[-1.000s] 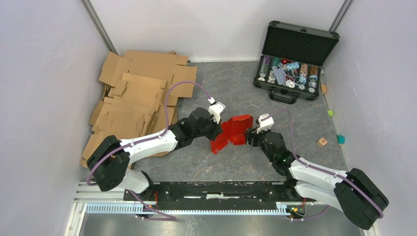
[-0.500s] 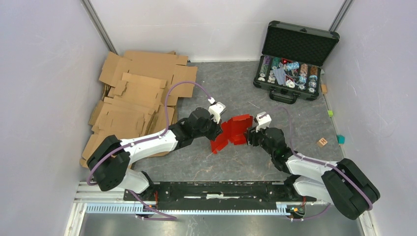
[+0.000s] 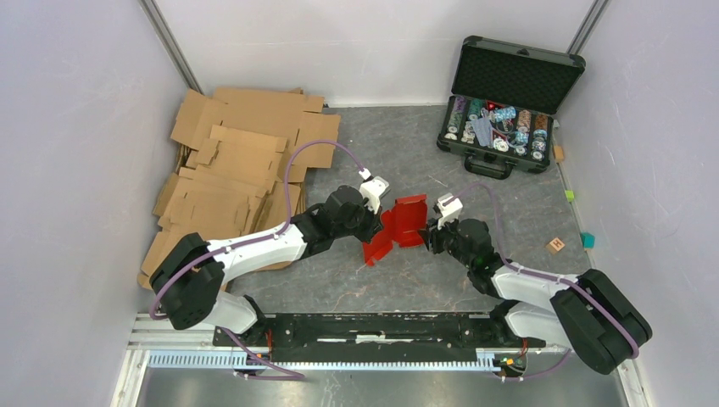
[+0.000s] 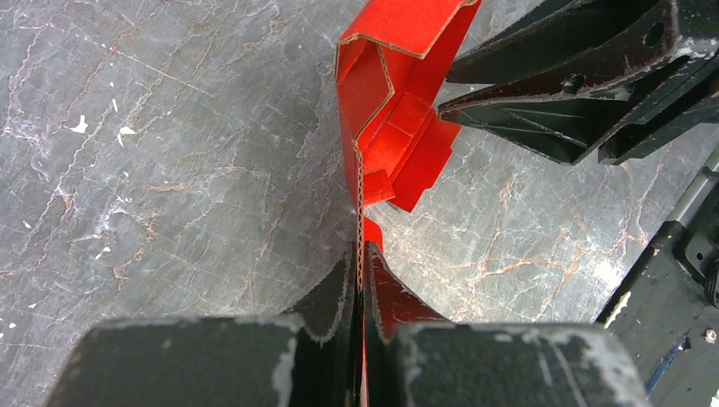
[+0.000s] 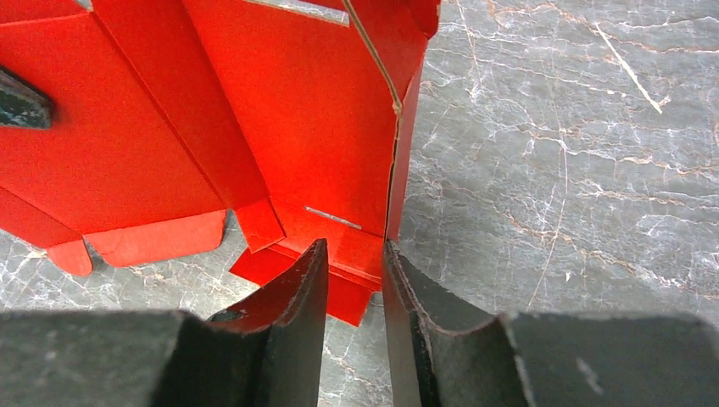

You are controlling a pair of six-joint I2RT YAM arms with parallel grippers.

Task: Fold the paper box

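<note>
Grey marbled table (image 3: 356, 153) has the half-formed red paper box (image 3: 405, 222) at its middle, between both arms. The left gripper (image 4: 359, 264) pinches one wall's edge. The right gripper (image 5: 354, 252) straddles another wall's lower corner, jaws narrowly apart. The step looks like raising the walls; next, the right should likely close and fold inward.

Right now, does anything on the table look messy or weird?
Yes. The brown cardboard sheets on the left lie in a crooked, sloppy pile, and the poker chips in the open black case look jumbled, not in neat rows. A few small blocks sit scattered by the right wall.
</note>
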